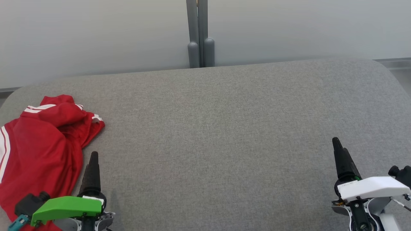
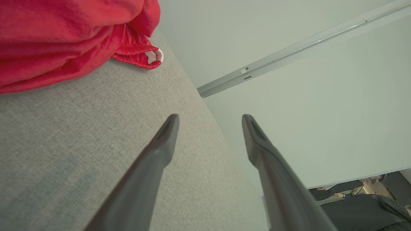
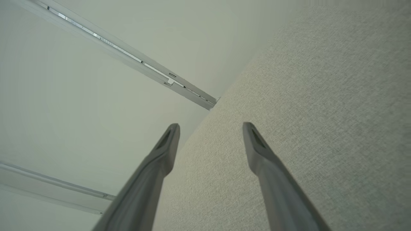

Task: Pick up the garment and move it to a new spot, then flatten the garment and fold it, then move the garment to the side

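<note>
Head view: red garment (image 1: 41,144) with white stripes lay crumpled at the left end of the grey padded surface (image 1: 224,128), running off the frame's left edge. Left gripper (image 2: 210,118) sat just beside its right margin, clear of the cloth, jaws spread wide, holding nothing. Right gripper (image 3: 210,126) was well apart over bare surface, also wide open and empty.

Handling guess: light, limp, thin sports fabric, probably a bit slick. It would drape and bunch, with no stiffness to lean on. Best hold looked like the ribbed elastic hem (image 2: 141,56) with the white tag, nearest the left fingers, or a raised fold atop the heap. Pinch deep, since single layers may slip.

Containers: none involved, garment lay straight on the surface.
</note>
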Motion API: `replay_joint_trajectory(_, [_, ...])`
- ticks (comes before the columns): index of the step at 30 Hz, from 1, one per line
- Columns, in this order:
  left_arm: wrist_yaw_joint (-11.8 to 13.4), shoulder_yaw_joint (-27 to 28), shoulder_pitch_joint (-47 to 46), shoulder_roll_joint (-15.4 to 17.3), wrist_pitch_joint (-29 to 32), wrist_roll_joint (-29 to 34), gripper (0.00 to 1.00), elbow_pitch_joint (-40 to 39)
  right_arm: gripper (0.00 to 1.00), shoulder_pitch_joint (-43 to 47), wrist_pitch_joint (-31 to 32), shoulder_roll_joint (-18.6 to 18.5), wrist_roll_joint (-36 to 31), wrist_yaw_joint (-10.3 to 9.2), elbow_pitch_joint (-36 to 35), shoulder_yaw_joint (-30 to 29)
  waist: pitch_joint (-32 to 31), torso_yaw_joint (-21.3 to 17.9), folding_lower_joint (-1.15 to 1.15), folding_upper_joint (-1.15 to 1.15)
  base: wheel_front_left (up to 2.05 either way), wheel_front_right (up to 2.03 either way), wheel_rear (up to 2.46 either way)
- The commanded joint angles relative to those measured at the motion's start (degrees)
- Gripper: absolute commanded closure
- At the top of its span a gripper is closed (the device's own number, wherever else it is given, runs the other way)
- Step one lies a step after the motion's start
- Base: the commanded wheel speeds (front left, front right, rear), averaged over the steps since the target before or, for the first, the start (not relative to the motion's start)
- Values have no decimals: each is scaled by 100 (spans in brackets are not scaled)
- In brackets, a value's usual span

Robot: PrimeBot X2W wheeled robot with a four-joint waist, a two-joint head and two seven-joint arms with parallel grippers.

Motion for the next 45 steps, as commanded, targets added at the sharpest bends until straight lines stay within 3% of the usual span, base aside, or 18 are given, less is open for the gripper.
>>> replay_joint_trajectory(1, [12, -24, -35, 46, -75, 458, 0, -108, 0, 1, -94, -82, -445, 1, -153, 19, -2, 2, 0, 0, 0, 0, 0])
replay_joint_trajectory(12, [41, -215, -57, 183, -274, 2074, 0, -210, 0, 37, -298, -191, -1727, 2, -227, -27, 11, 11, 0, 0, 0, 0, 0])
replay_joint_trajectory(23, [89, -340, -2, 246, -489, 3297, 0, -91, 0, 95, -513, -291, -2747, 2, -102, -96, -16, 15, 0, 0, 0, 0, 0])
replay_joint_trajectory(45, [72, -524, 104, 263, -829, 4701, 0, -28, 0, 103, -856, -365, -4160, 2, 14, 91, -4, 12, 0, 0, 0, 0, 0])
